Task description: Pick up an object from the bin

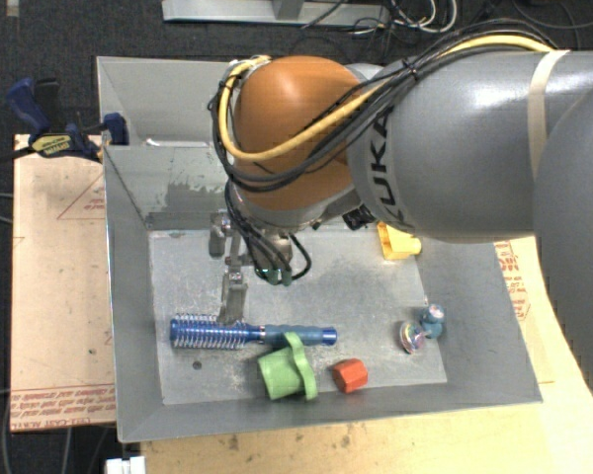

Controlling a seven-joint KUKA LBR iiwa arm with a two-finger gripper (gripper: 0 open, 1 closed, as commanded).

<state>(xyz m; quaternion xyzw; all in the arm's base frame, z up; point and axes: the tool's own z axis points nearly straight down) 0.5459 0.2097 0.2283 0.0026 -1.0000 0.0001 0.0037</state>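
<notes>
Your grey metal bin [385, 299] has sloped walls & a flat, scuffed floor. On the floor, front-left to centre, you've got a blue brush [247, 336] lying flat, bristle end twd the view's left, handle twd its right. A green plastic piece [287, 370] lies just in front of the handle; can't tell if they touch. A small red block [349, 374] sits just beside the green piece on its right, apart from the brush. Further right, well apart from those, lies a small silvery-blue trinket [420, 329]. At the back right there's a yellow piece [397, 243], partly hidden by the arm.
</notes>
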